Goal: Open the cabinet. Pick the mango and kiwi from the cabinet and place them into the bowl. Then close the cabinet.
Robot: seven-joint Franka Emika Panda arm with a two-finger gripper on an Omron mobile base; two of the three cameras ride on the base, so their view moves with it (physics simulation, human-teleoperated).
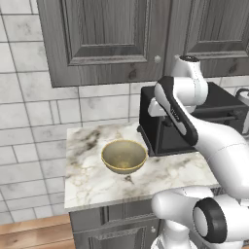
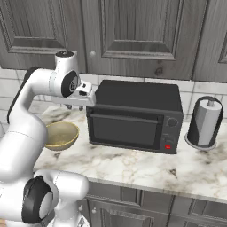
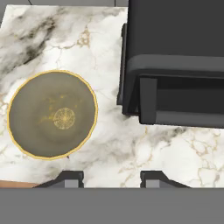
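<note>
The cabinet [image 1: 116, 39] runs off the top edge of both base views, and its shut doors hide whatever is inside. The toaster oven [image 2: 133, 117] is partly covered by the arm in the left base view and cut by the right edge in the hand view. Below the bowl [image 3: 52, 114] there, the gripper [image 3: 111, 178] shows just two fingertips, nothing between them.
</note>
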